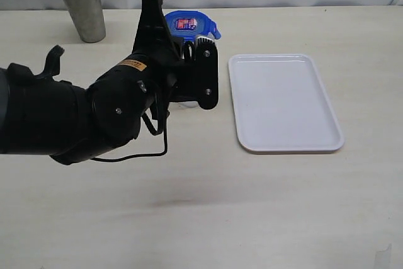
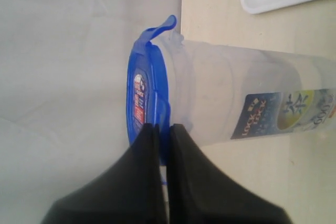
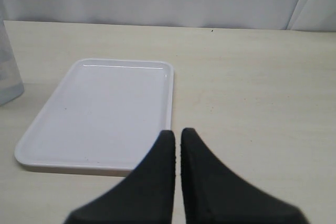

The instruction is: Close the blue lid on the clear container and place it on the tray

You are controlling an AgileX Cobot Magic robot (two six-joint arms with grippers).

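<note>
Press shut, empty left fingers (image 2: pixel 144 156) against blue lid (image 1: pixel 186 22) at upper centre, snapping raised flap (image 1: pixel 216 31) down onto clear container (image 2: pixel 226 103); right fingers (image 3: pixel 160 166) shut, empty

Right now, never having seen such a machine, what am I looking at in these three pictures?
It is a robot with two black arms, each ending in two fingers. One picture looks over the table from outside; the other two come from cameras on the wrists. On the table are a steel cup, a white tray and, beside the tray, a clear container with a blue lid on top, one flap sticking up. The big black shape in the outside view is the left arm. The left arm's fingers are closed together, tips against the lid's edge; whether they pinch a flap is unclear. The right arm's fingers, also closed, hold nothing, near the tray.
</note>
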